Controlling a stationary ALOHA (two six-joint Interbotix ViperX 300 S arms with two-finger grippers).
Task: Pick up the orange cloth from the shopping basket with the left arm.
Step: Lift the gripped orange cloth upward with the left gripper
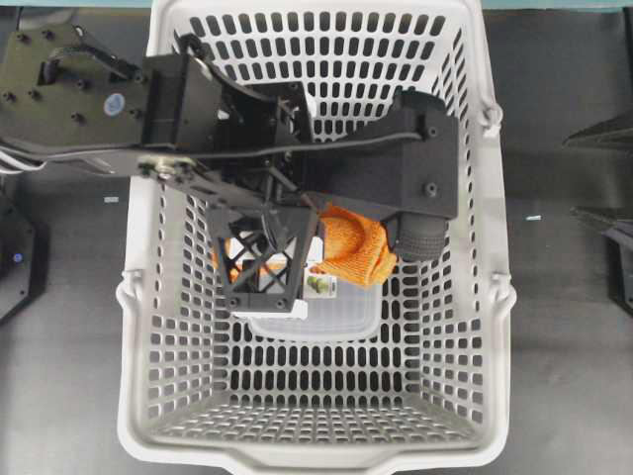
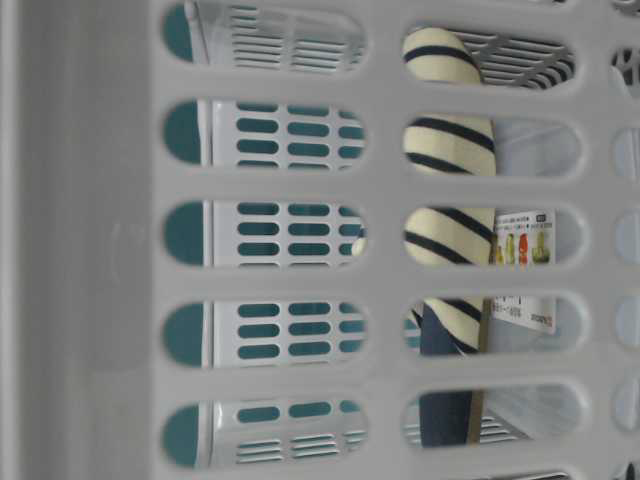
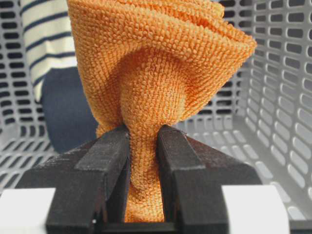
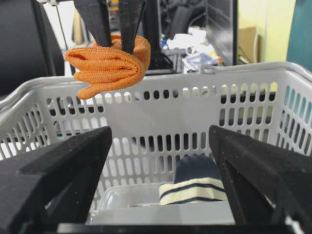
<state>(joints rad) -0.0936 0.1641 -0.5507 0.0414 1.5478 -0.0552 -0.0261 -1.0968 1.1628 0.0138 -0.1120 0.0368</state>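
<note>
The orange cloth (image 3: 161, 63) is pinched between the jaws of my left gripper (image 3: 144, 134) and bunches out beyond the fingertips. In the right wrist view the cloth (image 4: 109, 66) hangs from the left gripper (image 4: 116, 46) at about the height of the far rim, clear of the floor of the shopping basket (image 4: 204, 78). From overhead the cloth (image 1: 356, 245) shows beside the left gripper's lattice (image 1: 265, 262), over the middle of the basket (image 1: 495, 208). My right gripper (image 4: 160, 141) is open and empty, outside the basket's right wall (image 1: 599, 173).
A navy and cream striped slipper (image 3: 46, 39) stands in the basket, also seen from the table-level view (image 2: 445, 150) and the right wrist view (image 4: 195, 187). A clear plastic container (image 1: 331, 315) with a printed label lies on the basket floor under the gripper.
</note>
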